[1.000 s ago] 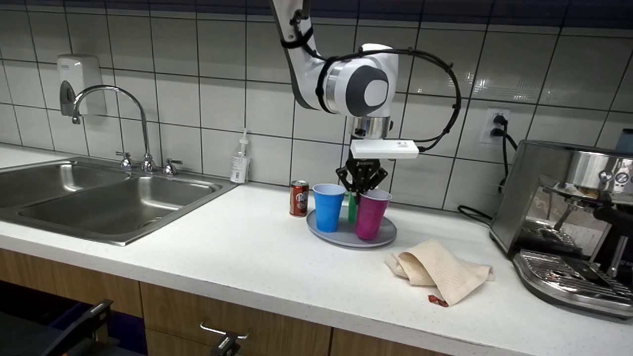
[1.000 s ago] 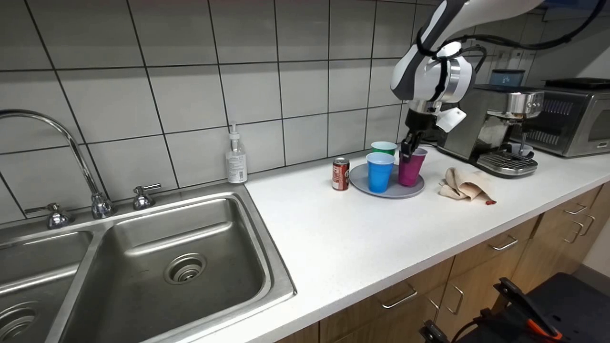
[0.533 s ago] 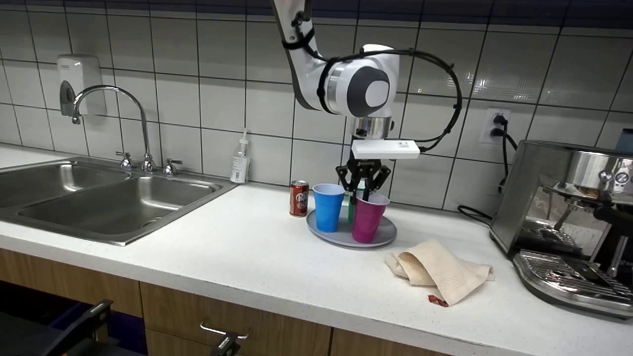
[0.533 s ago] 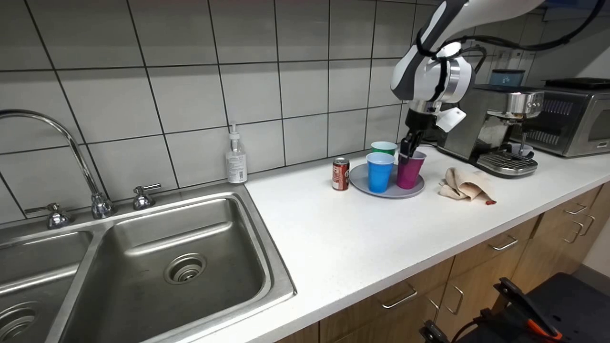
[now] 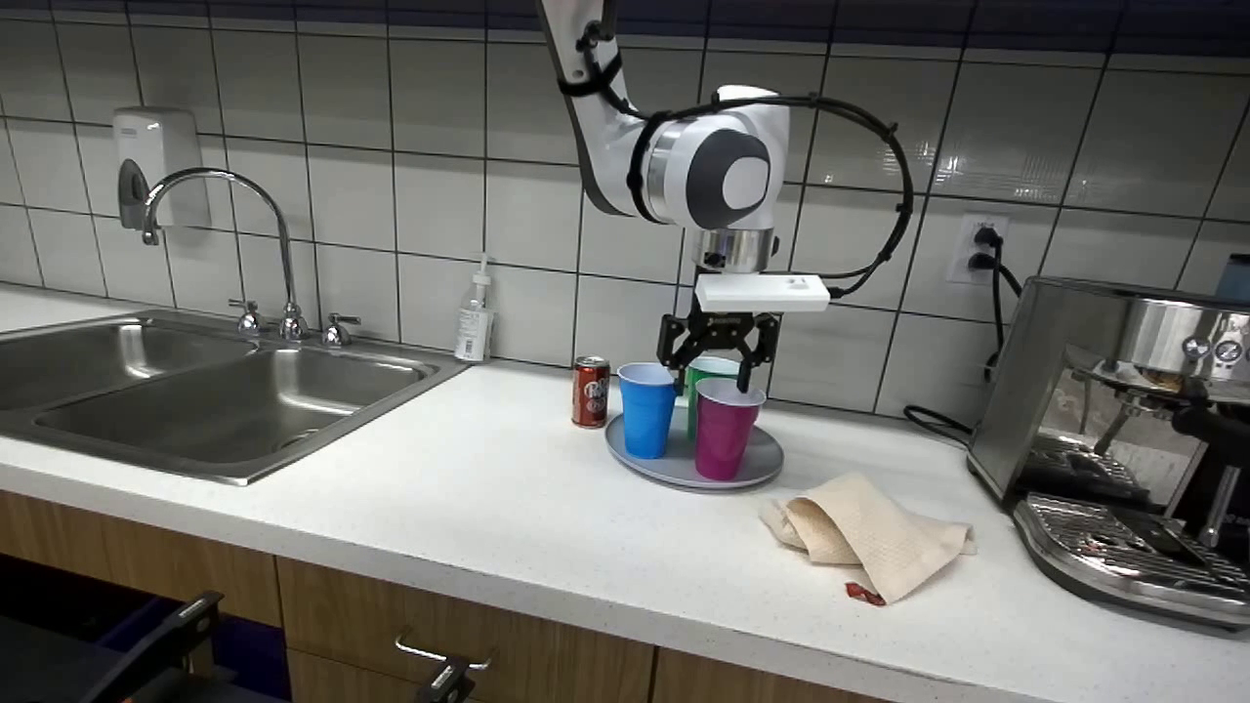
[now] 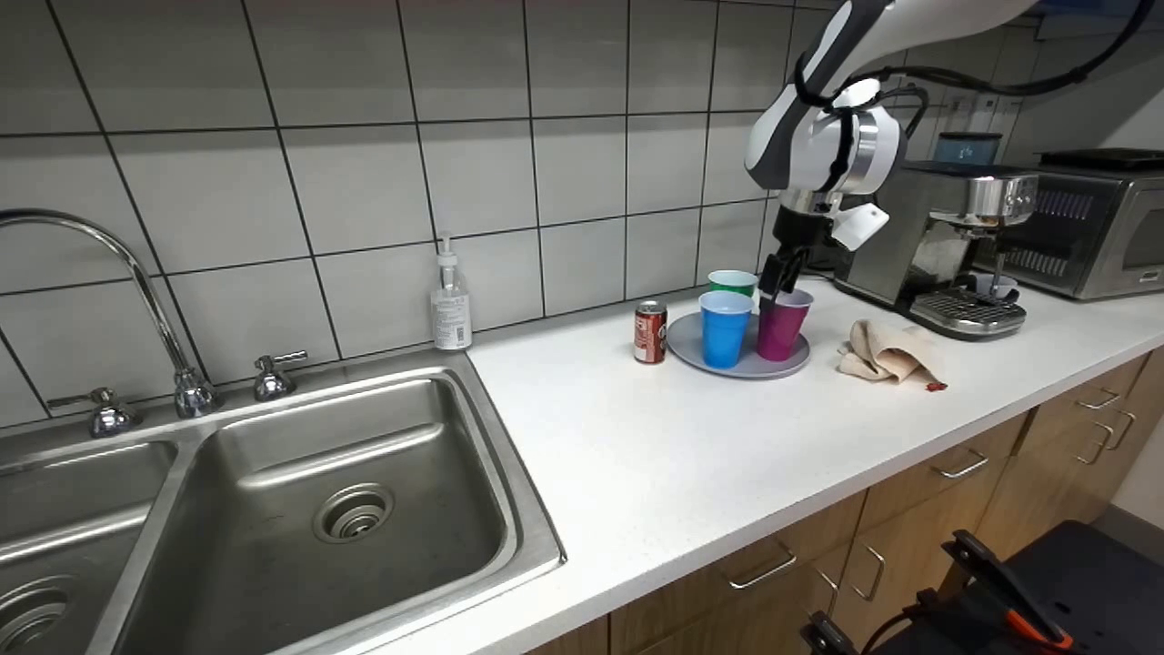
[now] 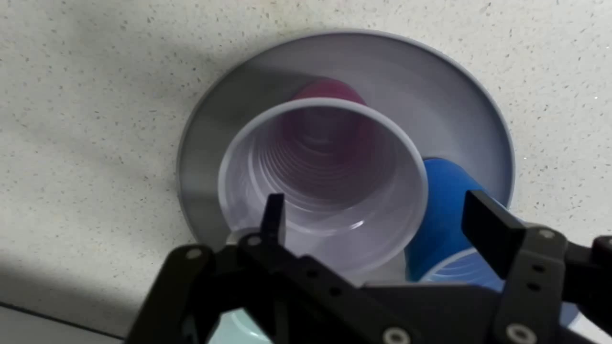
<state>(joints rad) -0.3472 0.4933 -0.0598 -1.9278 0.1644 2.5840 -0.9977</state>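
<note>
Above the plate, the claw hung spread and gripping nothing, one finger at the mouth of the magenta cup, which stood below on the plate, long axis roughly upright.

In the wrist view the gripper hides part of the magenta plastic cup and most of the green plastic cup — while in both exterior views a red scrap is too small to identify.
</note>
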